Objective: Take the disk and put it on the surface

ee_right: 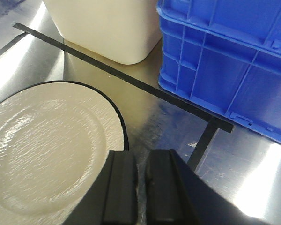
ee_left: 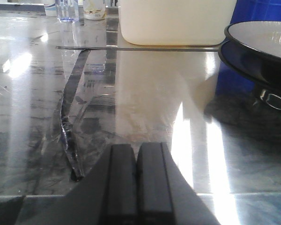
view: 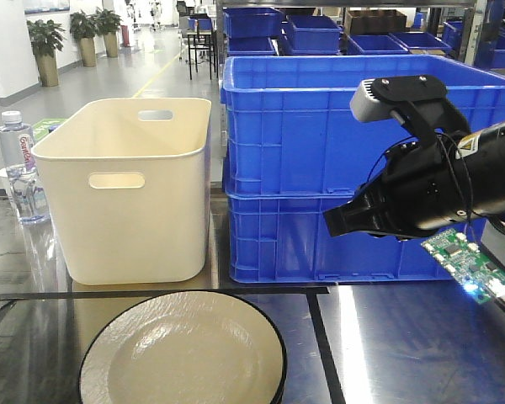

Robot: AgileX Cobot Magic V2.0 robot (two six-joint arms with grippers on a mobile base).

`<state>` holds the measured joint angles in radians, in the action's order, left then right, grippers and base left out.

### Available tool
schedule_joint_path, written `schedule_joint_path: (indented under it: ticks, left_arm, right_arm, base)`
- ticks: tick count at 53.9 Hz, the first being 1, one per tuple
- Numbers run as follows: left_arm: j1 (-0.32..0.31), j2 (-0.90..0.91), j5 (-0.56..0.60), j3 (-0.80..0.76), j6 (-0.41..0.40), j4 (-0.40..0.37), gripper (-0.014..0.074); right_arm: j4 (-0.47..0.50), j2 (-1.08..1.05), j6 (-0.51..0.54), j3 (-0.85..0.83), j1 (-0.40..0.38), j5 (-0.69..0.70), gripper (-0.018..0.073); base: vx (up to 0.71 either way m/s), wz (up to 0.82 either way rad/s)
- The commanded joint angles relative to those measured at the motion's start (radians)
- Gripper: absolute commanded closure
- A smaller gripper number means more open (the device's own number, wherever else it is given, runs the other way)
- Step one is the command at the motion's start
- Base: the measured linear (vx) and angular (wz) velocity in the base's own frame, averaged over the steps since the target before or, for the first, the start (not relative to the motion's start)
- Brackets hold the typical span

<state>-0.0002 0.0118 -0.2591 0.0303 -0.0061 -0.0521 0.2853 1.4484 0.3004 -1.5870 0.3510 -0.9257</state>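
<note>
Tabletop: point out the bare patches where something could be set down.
Bare tabletop lies right of the plate, in front of the blue crates. Another patch lies left of the plate, before the cream bin. It is crowded along the back: water bottle, bin, crates.

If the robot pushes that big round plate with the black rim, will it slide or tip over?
The round cream plate with the black rim looks wide and raised on a narrower base, so a push at the rim could tip it. On the glossy metal tabletop it would probably slide easily. It looks stiff, possibly breakable.

Cream disk (view: 183, 354) w/ black rim, raised above glossy taped metal surface (view: 404, 345), near front edge
</note>
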Motion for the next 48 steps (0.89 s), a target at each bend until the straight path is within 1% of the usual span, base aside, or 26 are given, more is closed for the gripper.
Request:
schedule_joint_path:
  ticks: [1,10,15,19,23,24,26,30,34,37,43,48]
  left_arm:
    - [0.001,-0.006,0.078,-0.02,-0.01,0.002,0.0604]
    - [0.001,-0.006,0.078,-0.02,-0.01,0.002,0.0604]
    - [0.001,-0.006,0.078,-0.02,-0.01,0.002,0.0604]
    - [0.001,-0.006,0.078,-0.02,-0.01,0.002,0.0604]
    - [0.001,-0.006,0.078,-0.02,-0.01,0.002,0.0604]
    - [0.001,-0.006,0.078,-0.02,-0.01,0.002,0.0604]
    - [0.001,-0.006,0.078,-0.02,-0.01,0.002,0.0604]
    - [0.001,-0.006,0.078,-0.02,-0.01,0.002,0.0604]
    - [0.001,-0.006,0.078,-0.02,-0.01,0.002,0.0604]
    - [0.001,-0.006,0.078,-0.02,-0.01,0.002,0.0604]
    - [0.001,-0.006,0.078,-0.02,-0.01,0.002,0.0604]
    - [0.001,-0.006,0.078,-0.02,-0.01,0.002,0.0604]
  right_arm:
    - [0.009,-0.032,0.003,-0.03,-0.004,0.064,0.0397]
    - [-0.001,-0.043,0.002,-0.025,-0.004,0.056,0.0399]
    - [-0.034,-0.089,-0.04,0.037,-0.004,0.092,0.0428]
    - [-0.075,-0.158,-0.098,0.136,-0.004,0.169,0.0471]
    - [-0.136,-0.257,-0.164,0.28,-0.004,0.29,0.053]
    - [-0.149,-0.277,-0.169,0.308,-0.004,0.301,0.0536]
    - [-0.181,-0.331,-0.198,0.381,-0.004,0.374,0.057]
    - [-0.254,-0.463,-0.251,0.551,-0.016,0.508,0.0573]
    - [-0.285,-0.603,-0.294,0.705,-0.064,0.609,0.0571]
    - [-0.285,-0.691,-0.317,0.824,-0.119,0.671,0.0571]
    - [-0.285,-0.891,-0.314,1.036,-0.231,0.784,0.057]
    - [-0.285,-1.044,-0.314,1.197,-0.315,0.834,0.0568]
  base:
    - [0.0,0.0]
    - [0.0,0.0]
    - [0.0,0.0]
    - [0.0,0.0]
    - [0.0,0.0]
    - [0.0,0.0]
    - [0.0,0.0]
    - [0.0,0.0]
    - [0.0,0.0]
    - [0.0,0.0]
    - [0.0,0.0]
    - [0.0,0.0]
